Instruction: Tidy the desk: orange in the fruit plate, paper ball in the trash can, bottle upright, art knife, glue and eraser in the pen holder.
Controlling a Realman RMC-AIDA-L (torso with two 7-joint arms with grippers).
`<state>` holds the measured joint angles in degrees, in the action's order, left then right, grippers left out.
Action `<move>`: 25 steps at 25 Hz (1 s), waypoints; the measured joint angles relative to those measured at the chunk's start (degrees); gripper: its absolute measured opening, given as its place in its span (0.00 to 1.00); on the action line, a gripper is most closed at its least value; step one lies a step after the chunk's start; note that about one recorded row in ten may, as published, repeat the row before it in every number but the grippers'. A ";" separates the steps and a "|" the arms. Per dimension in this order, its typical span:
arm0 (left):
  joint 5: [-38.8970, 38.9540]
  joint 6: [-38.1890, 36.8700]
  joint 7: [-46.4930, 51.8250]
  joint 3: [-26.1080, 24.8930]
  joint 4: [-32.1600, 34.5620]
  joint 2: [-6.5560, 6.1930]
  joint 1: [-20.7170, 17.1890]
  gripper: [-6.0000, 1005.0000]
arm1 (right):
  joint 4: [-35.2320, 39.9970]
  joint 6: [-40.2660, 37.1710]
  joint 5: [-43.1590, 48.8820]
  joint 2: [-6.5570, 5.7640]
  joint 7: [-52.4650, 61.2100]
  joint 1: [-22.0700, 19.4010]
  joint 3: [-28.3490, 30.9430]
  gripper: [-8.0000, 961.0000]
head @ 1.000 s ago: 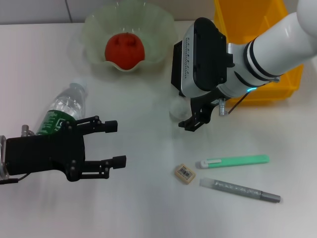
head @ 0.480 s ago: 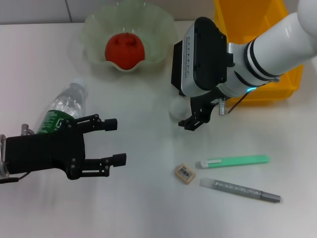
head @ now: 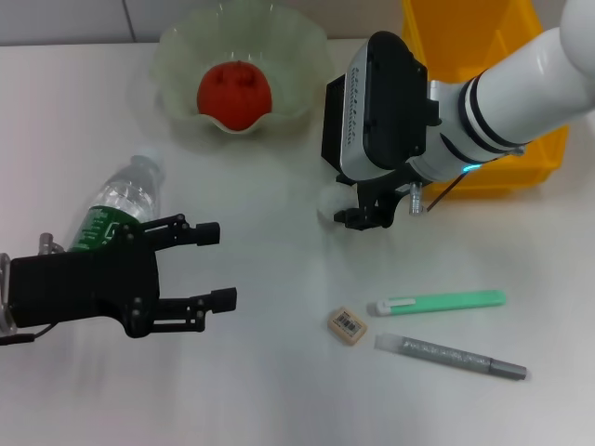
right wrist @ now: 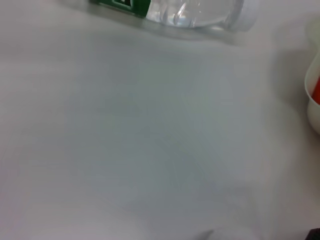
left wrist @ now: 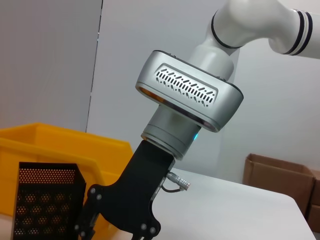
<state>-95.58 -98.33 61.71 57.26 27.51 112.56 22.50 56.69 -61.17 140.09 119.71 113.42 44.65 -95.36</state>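
Closing on the paper ball (head: 327,202), mostly hidden, was my right gripper (head: 358,216); left gripper (head: 212,266) gaped. Orange (head: 233,94) sat in fruit plate (head: 302,56).

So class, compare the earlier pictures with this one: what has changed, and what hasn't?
The right tool is closing its fingers around the paper ball. The left tool, bottle, orange, eraser and the two pens stayed put.

Glossy white right arm (head: 535,88) with black joint rings, silver slotted wrist housing.
Black linkage right gripper (head: 363,216) beneath (small blue-green light glowing at the collar); matte black left gripper (head: 216,265), screw-studded finger bars.
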 joint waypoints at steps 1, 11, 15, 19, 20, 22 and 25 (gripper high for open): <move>0.02 -0.01 0.03 -0.03 0.00 -0.03 0.00 0.83 | 0.08 -0.10 0.00 0.00 0.08 -0.01 0.00 0.52; 0.05 -0.10 0.07 -0.04 0.00 -0.07 -0.06 0.83 | 0.72 -0.82 -2.14 -0.05 0.34 -0.22 0.46 0.47; 0.05 -0.11 0.08 -0.06 0.00 -0.09 -0.12 0.83 | 2.17 -3.11 -4.95 -0.28 0.32 -0.95 1.60 0.47; -0.11 -0.11 0.13 -0.45 0.00 -0.15 -0.17 0.83 | 4.65 -8.09 -10.17 -0.42 -1.71 -2.95 8.06 0.47; -0.11 -0.11 0.14 -0.47 0.00 -0.15 -0.18 0.83 | 5.12 -9.38 -11.99 -0.42 -2.83 -3.67 10.02 0.47; -0.07 -0.11 0.15 -0.48 0.00 -0.16 -0.22 0.83 | 5.50 -11.74 -16.05 -0.45 -5.70 -5.39 13.98 0.47; -0.04 -0.12 0.32 -0.48 0.00 -0.14 -0.23 0.83 | 3.88 -14.88 -23.21 -0.47 -11.95 -8.45 20.17 0.47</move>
<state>-95.62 -98.44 62.03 56.78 27.51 112.42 22.27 60.58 -76.05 116.88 119.24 101.47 36.20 -75.20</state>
